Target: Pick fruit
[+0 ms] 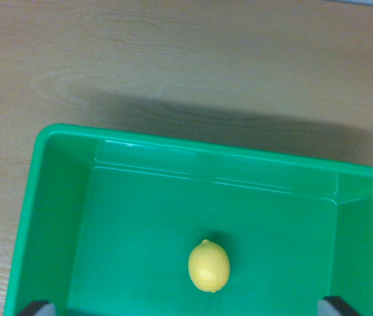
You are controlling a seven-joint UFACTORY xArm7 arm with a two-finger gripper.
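Note:
A yellow lemon (208, 266) lies on the floor of a green plastic bin (61, 197), a little right of the bin's middle and near the bottom of the wrist view. Only the two dark fingertips of my gripper (186, 308) show, one (36, 307) at the bottom left and one at the bottom right (339, 305). They stand far apart with nothing between them, so the gripper is open. The lemon sits between the two fingertips and slightly above them in the picture, touching neither.
The bin rests on a light wooden table (173, 59). Its far wall and left wall are in view; the right wall runs off the frame. A shadow falls on the wood just beyond the bin's far rim.

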